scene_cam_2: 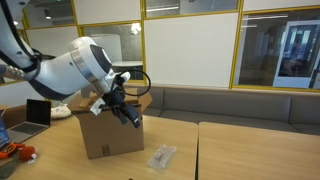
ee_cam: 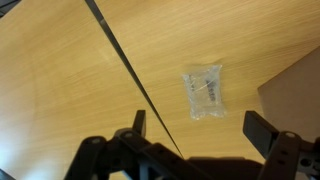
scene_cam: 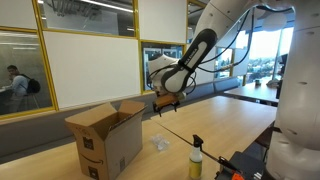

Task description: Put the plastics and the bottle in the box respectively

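plastic wrap (ee_cam: pixel 204 90), a small clear crinkled piece, is lying flat on the wooden table (ee_cam: pixel 60 90), and nothing is touching it. you are holding the gripper (ee_cam: pixel 200 130) in the air above it with the jaws spread wide apart and nothing between them; in the wrist view the wrap is showing just beyond the gap between the two fingers (ee_cam: pixel 138 125). the cardboard box (scene_cam: pixel 105 142) is standing upright near the wrap with its flaps open, and its corner is edging into the right of the wrist view. the bottle (scene_cam: pixel 196 158), yellowish-green with a black cap, is standing upright on the table, apart from the wrap on the side away from the box. a dark seam (ee_cam: pixel 119 52) is running across the tabletop beside the wrap.
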`<state>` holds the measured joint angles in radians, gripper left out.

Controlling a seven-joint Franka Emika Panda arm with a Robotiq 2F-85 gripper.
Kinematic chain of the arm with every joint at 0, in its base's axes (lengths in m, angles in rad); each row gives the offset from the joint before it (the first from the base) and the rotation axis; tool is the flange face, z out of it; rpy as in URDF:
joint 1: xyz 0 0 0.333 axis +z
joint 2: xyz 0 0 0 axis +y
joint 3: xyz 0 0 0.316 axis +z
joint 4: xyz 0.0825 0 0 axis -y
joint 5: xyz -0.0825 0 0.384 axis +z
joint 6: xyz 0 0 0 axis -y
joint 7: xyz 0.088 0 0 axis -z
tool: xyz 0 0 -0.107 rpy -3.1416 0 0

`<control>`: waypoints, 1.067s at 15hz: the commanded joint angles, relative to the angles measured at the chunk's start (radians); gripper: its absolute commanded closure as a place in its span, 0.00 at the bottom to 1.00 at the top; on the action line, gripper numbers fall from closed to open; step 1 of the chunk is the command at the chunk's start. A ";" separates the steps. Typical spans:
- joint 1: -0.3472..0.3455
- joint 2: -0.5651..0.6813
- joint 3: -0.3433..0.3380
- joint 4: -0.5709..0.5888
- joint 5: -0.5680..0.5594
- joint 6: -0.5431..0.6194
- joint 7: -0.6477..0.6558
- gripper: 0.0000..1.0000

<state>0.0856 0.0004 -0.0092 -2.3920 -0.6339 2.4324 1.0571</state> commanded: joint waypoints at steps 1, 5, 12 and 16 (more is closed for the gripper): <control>-0.051 0.066 -0.014 -0.043 -0.104 0.164 0.057 0.00; -0.072 0.203 -0.061 -0.018 -0.175 0.267 0.073 0.00; -0.119 0.473 -0.103 0.108 0.031 0.413 -0.150 0.00; -0.087 0.601 -0.132 0.215 0.188 0.459 -0.327 0.00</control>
<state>-0.0328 0.5086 -0.1169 -2.2702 -0.5522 2.8536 0.8524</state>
